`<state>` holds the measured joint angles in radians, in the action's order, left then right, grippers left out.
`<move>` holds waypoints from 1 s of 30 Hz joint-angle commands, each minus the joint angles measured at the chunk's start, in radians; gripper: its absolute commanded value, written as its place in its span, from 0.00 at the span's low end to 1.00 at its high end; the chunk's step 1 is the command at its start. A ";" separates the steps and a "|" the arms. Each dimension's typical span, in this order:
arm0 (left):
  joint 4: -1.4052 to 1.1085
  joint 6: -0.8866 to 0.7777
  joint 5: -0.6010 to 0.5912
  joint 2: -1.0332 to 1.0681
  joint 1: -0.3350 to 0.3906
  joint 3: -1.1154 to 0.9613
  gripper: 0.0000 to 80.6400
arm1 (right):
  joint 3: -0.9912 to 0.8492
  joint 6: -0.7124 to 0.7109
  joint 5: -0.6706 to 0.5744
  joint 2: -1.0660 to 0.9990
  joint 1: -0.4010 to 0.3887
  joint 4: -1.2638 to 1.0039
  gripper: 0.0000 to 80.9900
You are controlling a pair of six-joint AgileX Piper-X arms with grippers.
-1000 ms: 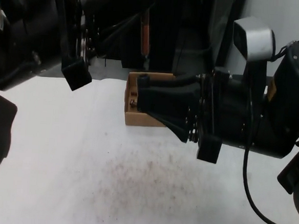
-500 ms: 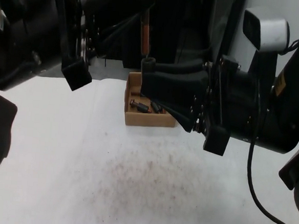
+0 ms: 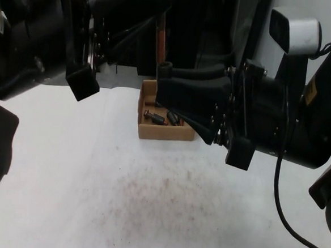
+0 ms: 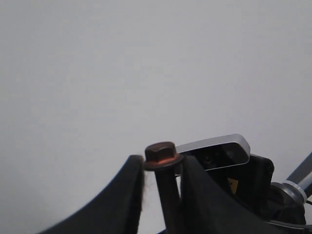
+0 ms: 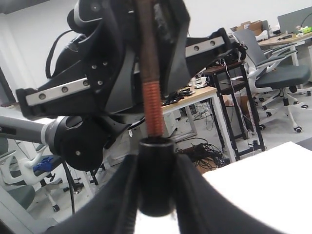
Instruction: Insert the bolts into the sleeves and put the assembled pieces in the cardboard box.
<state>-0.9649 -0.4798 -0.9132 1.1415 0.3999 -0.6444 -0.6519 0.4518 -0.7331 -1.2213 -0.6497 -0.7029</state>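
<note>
My right gripper (image 5: 156,163) is shut on a black sleeve (image 5: 156,183), held upright above the far edge of the cardboard box (image 3: 153,131). My left gripper (image 4: 161,163) is shut on a copper bolt (image 4: 160,154), just below its hex head. The bolt's threaded shank (image 5: 152,105) hangs straight down, with its tip at the sleeve's mouth. In the high view the bolt (image 3: 159,41) stands over the sleeve (image 3: 165,69), which the right gripper (image 3: 164,73) holds. Dark assembled pieces (image 3: 154,117) lie inside the box.
The box stands at the far middle of the white bench (image 3: 66,168). The right arm's bulky body (image 3: 279,126) hangs over the bench's right half. Dark equipment (image 3: 40,41) lines the back left. A brownish stain (image 3: 149,191) marks the bench's middle.
The right arm has lifted and drawn back to the right, uncovering the box. The sleeve now sits higher, under the bolt. In the last half second little has moved.
</note>
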 commanded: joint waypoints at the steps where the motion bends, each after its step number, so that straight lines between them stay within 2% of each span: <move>1: -0.019 -0.029 -0.010 -0.006 0.001 -0.005 0.00 | -0.016 0.005 0.001 0.001 0.007 -0.019 0.01; 30: 0.011 -0.021 0.016 -0.006 0.001 -0.005 0.00 | -0.031 0.054 0.001 0.001 0.008 -0.018 0.01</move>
<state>-0.9490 -0.5007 -0.9064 1.1394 0.3999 -0.6444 -0.6694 0.4980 -0.7404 -1.2261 -0.6471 -0.7034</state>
